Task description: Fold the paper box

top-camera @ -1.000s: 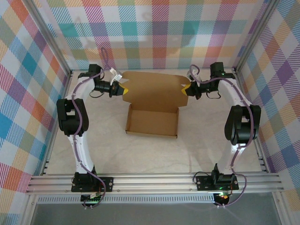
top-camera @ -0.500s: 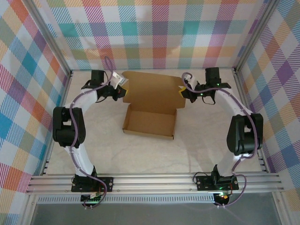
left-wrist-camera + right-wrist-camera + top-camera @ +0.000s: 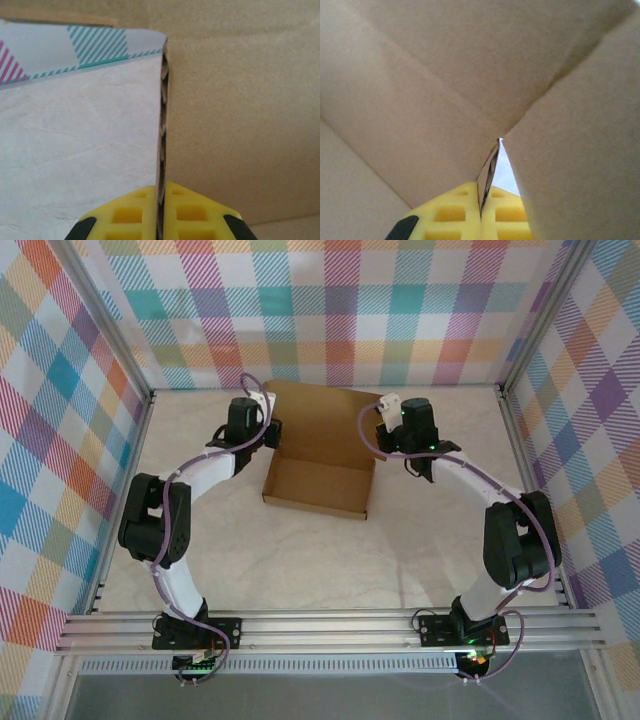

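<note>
Paper box (image 3: 320, 480) looks light, stiff, creasable; left gripper (image 3: 161, 194) and right gripper (image 3: 481, 195) each pinch its lid's side edge.

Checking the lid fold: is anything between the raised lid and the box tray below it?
Nothing visible. The box tray looks empty; the left gripper and right gripper pinch the lid's side edges.

Wrist views crop the paper box (image 3: 445, 75), probably at its flaps

brown paper box (image 3: 320, 480), yellow fingers (image 3: 125, 217), plaid walls (image 3: 330, 310)
</note>
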